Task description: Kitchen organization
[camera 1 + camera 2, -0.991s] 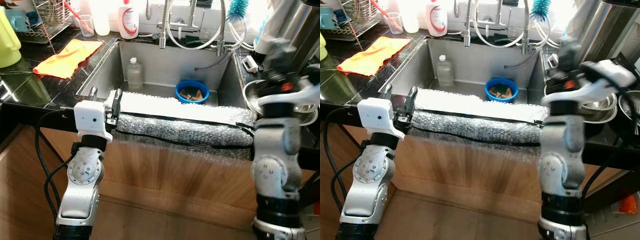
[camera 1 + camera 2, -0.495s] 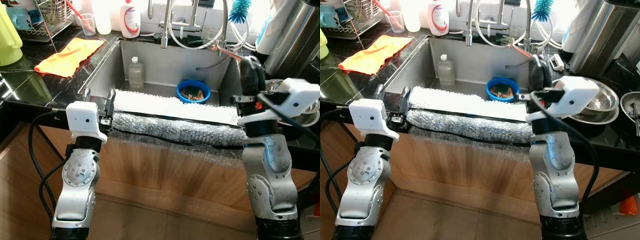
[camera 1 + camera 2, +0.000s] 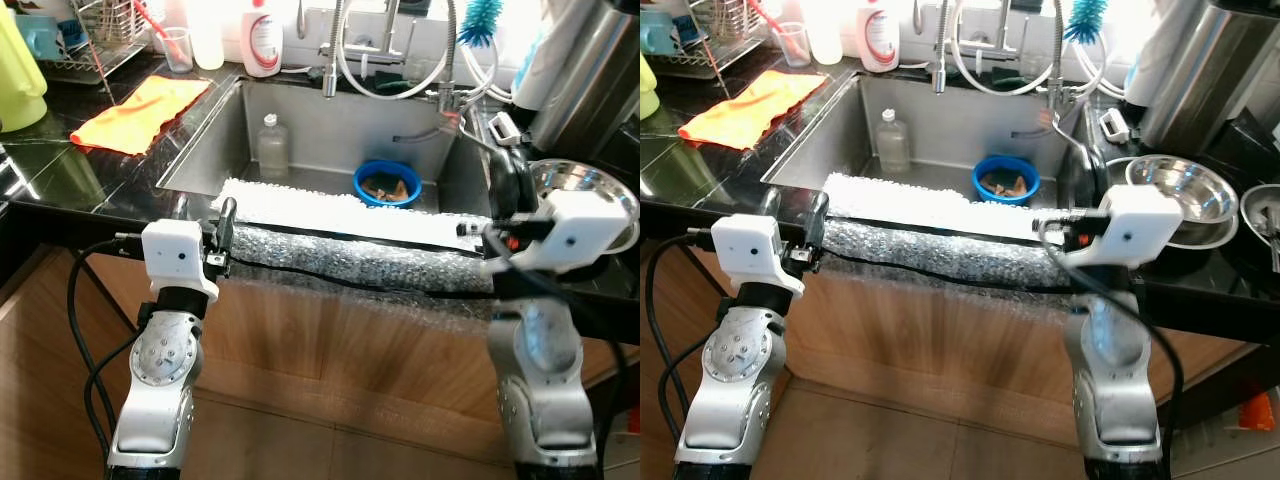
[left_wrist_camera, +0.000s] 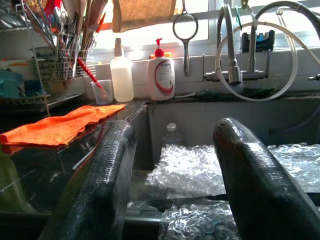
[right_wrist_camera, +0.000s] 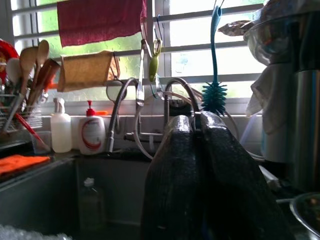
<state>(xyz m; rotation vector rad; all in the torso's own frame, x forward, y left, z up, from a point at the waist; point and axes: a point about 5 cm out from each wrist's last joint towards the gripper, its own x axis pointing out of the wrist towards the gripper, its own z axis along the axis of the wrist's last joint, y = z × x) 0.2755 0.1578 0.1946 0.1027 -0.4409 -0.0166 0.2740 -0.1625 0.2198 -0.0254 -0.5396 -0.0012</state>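
A strip of bubble wrap (image 3: 350,235) pads the front rim of the steel sink (image 3: 330,120). Inside the sink stand a blue bowl (image 3: 385,183) holding scraps and a clear bottle (image 3: 270,145). My left gripper (image 3: 205,212) is open at the wrap's left end, and the left wrist view has its fingers (image 4: 112,165) spread before the wrap (image 4: 190,167). My right gripper (image 3: 510,180) is shut on a metal utensil, over the sink's right rim beside a steel bowl (image 3: 585,190). Its closed fingers (image 5: 172,170) point toward the faucet (image 5: 172,100).
An orange cloth (image 3: 140,112) lies on the black counter left of the sink. A yellow-green jug (image 3: 20,70), dish rack (image 3: 95,35) and soap bottle (image 3: 262,40) stand behind. A teal brush (image 3: 478,20) hangs by the faucet hoses (image 3: 390,60). A large steel pot (image 3: 590,70) stands right.
My right arm swung in from the right and came down, so its shut gripper now sits by the sink's right rim. The left gripper stayed at the wrap's left end.
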